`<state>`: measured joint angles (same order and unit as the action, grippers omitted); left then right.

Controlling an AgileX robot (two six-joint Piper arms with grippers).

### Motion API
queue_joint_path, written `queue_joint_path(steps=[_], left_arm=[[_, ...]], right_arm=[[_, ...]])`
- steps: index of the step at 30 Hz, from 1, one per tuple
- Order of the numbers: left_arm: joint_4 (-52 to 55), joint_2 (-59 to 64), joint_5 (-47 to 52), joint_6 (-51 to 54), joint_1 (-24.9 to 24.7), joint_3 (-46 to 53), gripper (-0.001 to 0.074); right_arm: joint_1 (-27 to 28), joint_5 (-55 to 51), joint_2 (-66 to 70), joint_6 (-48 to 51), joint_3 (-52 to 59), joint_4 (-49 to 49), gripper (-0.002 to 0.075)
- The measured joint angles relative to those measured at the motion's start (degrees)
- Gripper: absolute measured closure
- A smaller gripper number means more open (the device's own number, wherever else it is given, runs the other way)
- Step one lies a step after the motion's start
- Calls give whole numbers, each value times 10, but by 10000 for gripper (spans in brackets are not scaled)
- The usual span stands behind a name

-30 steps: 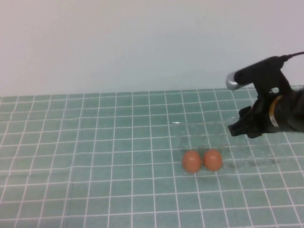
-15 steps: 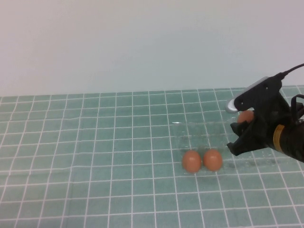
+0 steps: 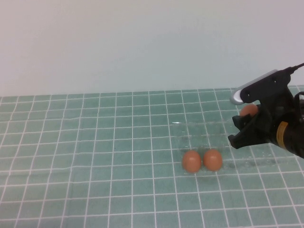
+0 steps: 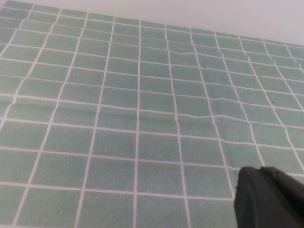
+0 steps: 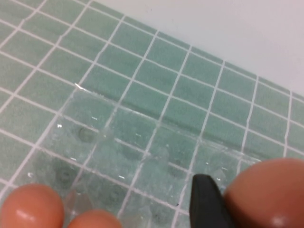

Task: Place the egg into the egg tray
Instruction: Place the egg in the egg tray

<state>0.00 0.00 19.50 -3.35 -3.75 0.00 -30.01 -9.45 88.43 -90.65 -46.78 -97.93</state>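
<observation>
My right gripper (image 3: 244,123) is shut on a reddish-brown egg (image 3: 248,110) and holds it above the right part of the clear plastic egg tray (image 3: 190,129). In the right wrist view the held egg (image 5: 268,194) sits against one black finger (image 5: 205,202), over the tray's cups (image 5: 133,137). Two more eggs (image 3: 191,161) (image 3: 212,159) sit side by side in the tray's near row, and they show in the right wrist view (image 5: 31,206) (image 5: 95,219). My left gripper (image 4: 268,199) shows only in its wrist view, shut and empty over bare mat.
A green grid mat (image 3: 95,156) covers the table up to a plain white wall. The tray's far edge (image 5: 156,121) lies across the grid lines. Nothing else stands on the mat.
My right gripper has tilted and shifted slightly right over the tray, bringing the held egg into sight. The two eggs in the tray have not moved.
</observation>
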Motion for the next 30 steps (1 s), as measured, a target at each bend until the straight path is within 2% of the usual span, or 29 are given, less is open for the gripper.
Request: queue_joint_path(steps=[9, 18, 21, 26, 28, 30], left_arm=[[0, 0, 0, 0, 0, 0, 736], [0, 0, 0, 0, 0, 0, 736], [0, 0, 0, 0, 0, 0, 736], [0, 0, 0, 0, 0, 0, 736], [0, 0, 0, 0, 0, 0, 736], [0, 0, 0, 0, 0, 0, 736]], right_arm=[[0, 5, -4, -1, 0, 0, 360], [4, 85, -8, 17, -4, 9, 360], [4, 107, -16, 131, -8, 104, 360], [16, 113, -16, 484, -10, 425, 360], [21, 121, -16, 591, -10, 543, 360], [27, 158, -16, 674, -6, 617, 360]])
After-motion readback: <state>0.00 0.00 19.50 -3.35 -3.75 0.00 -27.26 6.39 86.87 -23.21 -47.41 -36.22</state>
